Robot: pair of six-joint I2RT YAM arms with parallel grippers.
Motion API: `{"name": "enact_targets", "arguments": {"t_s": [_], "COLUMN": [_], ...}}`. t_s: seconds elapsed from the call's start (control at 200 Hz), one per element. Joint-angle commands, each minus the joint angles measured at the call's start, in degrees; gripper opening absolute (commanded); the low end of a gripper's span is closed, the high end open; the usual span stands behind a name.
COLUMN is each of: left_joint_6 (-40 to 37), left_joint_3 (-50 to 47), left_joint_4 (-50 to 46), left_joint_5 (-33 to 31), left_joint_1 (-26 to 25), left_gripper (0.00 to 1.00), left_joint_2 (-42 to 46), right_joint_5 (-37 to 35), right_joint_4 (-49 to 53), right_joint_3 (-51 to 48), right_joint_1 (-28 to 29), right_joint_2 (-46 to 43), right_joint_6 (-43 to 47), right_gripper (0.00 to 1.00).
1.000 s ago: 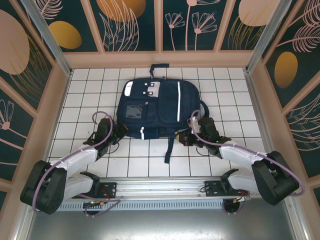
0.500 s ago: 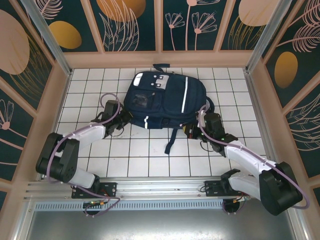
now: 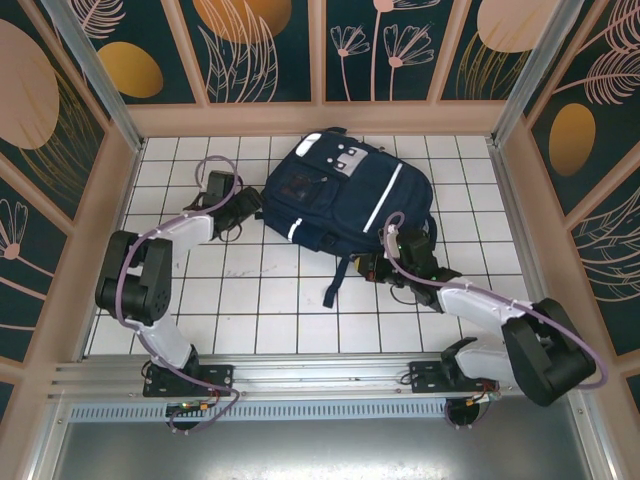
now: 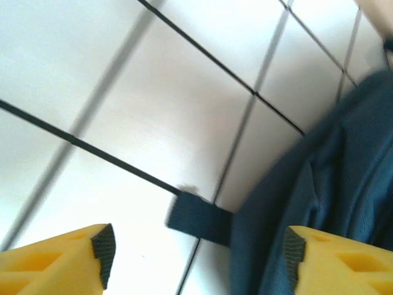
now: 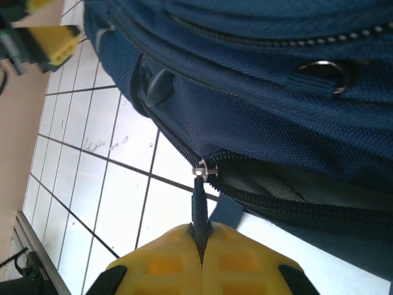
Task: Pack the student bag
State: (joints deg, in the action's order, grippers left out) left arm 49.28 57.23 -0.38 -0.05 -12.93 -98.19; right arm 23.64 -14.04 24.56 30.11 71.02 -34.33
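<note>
The student bag (image 3: 350,190), navy blue with white stripes, lies flat on the tiled floor, turned at an angle. My left gripper (image 3: 248,206) sits at its left edge and stands open (image 4: 198,252): one finger is over bare tile, the other over the blue fabric (image 4: 344,172), with a small dark strap tab (image 4: 196,218) between them. My right gripper (image 3: 372,266) is at the bag's near edge, shut (image 5: 201,236) on the dark zipper pull (image 5: 199,206). The pull hangs from a metal slider (image 5: 201,167), and the zipper is open to the right of the slider.
A dark strap (image 3: 336,285) trails from the bag toward the near edge. Wooden walls (image 3: 110,200) close the tiled floor on three sides. The left gripper's yellow fingers (image 5: 52,43) show in the right wrist view, top left.
The bag has turned clockwise and shifted back and right. My left arm has reached farther back along the bag's left side and its gripper has opened. The right gripper stays shut on the pull.
</note>
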Motion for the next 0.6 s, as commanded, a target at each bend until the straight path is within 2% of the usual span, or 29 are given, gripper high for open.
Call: {"name": "enact_targets", "arguments": {"t_s": [0.0, 0.1, 0.185, 0.305, 0.455, 0.596], "left_joint_6": [3.0, 6.3, 11.6, 18.5, 25.2, 29.0], "left_joint_3": [-1.9, -6.3, -13.5, -20.1, -21.4, -20.3], "left_joint_4": [-6.9, -10.2, -5.3, 1.3, 9.6, 18.5], "left_joint_5": [-6.3, -3.6, 3.2, 6.2, 8.0, 9.9], "left_joint_1": [0.2, 0.1, -0.4, -5.3, -12.4, -15.6], "left_gripper": [0.76, 0.77, 0.74, 0.71, 0.73, 0.72], "left_joint_2": [6.7, 11.6, 16.8, 21.1, 18.3, 11.2], "right_joint_5": [0.3, 0.4, 0.7, -0.5, -0.5, -1.8], "right_joint_4": [-6.6, -9.8, -11.4, -12.6, -14.3, -13.6], "right_joint_3": [2.7, 3.0, 3.4, 3.2, 2.8, 2.7], "right_joint_1": [0.5, 0.9, 1.9, 3.0, 3.6, 4.6], "right_joint_2": [2.4, 4.2, 5.6, 6.4, 6.7, 5.4], "right_joint_6": [-5.0, -7.2, -8.5, -9.3, -10.7, -10.7], "right_gripper": [0.00, 0.00, 0.00, 0.00, 0.00, 0.00]}}
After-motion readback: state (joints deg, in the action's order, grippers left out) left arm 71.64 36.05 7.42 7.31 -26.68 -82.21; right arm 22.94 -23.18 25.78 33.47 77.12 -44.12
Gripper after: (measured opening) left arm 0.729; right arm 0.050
